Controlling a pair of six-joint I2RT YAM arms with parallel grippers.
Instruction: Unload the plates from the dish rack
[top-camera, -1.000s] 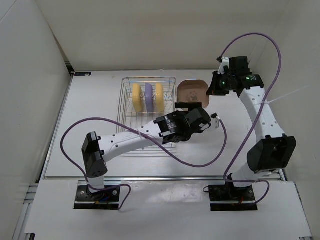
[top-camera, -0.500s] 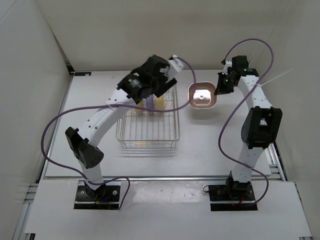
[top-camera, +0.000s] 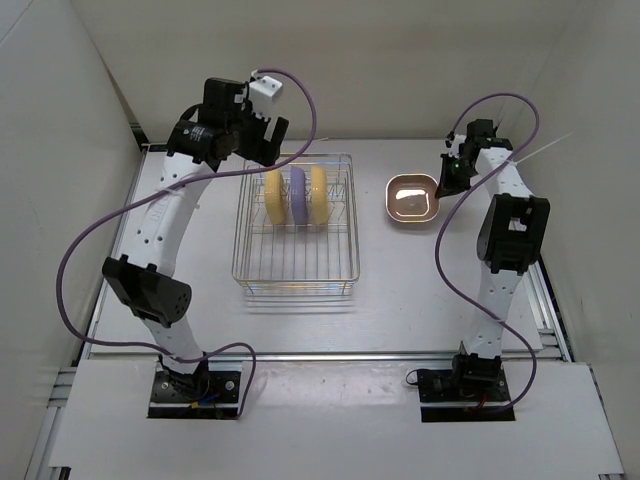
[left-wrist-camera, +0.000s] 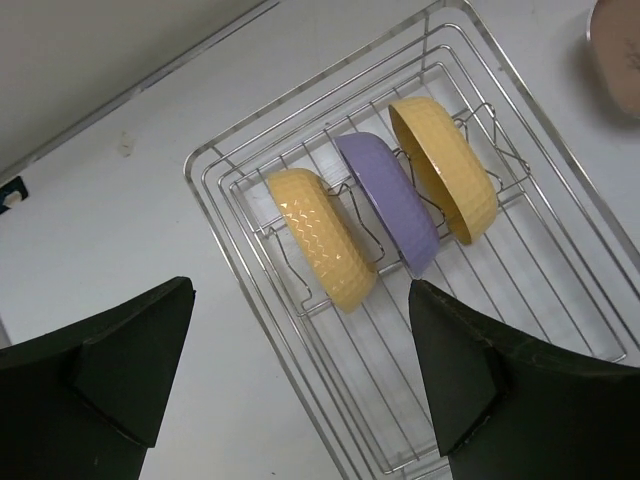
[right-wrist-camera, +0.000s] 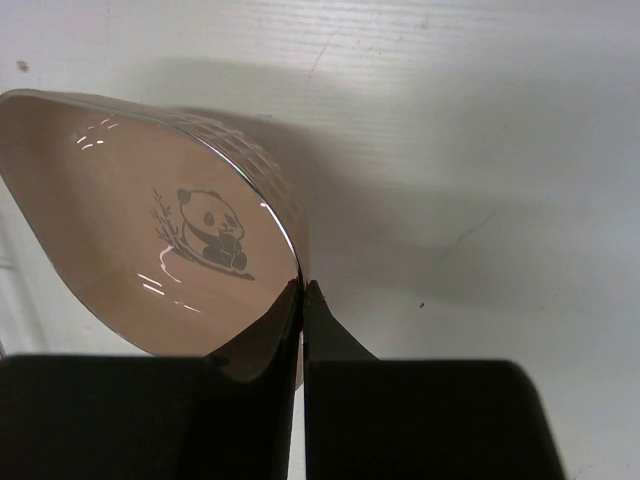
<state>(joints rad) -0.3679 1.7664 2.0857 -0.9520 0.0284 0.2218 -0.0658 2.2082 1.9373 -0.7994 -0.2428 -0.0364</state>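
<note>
The silver wire dish rack (top-camera: 296, 270) stands mid-table. Upright in its far half are a yellow plate (top-camera: 271, 195), a purple plate (top-camera: 296, 194) and a second yellow plate (top-camera: 318, 193); the left wrist view shows them as yellow (left-wrist-camera: 322, 238), purple (left-wrist-camera: 389, 200), yellow (left-wrist-camera: 442, 165) in the rack (left-wrist-camera: 240, 250). My left gripper (top-camera: 262, 128) is open and empty, high above the rack's far-left corner. My right gripper (top-camera: 448, 178) is shut on the right rim of the tan-pink plate (top-camera: 411, 198), which has a panda print (right-wrist-camera: 140, 230) and sits right of the rack.
White walls close in the table at the back, left and right. Purple cables loop off both arms. A metal strip runs along the table's near edge (top-camera: 320, 355).
My left arm has swung from over the rack back and up to the far left, uncovering the three plates. My right gripper has lowered the tan-pink plate slightly to the right.
</note>
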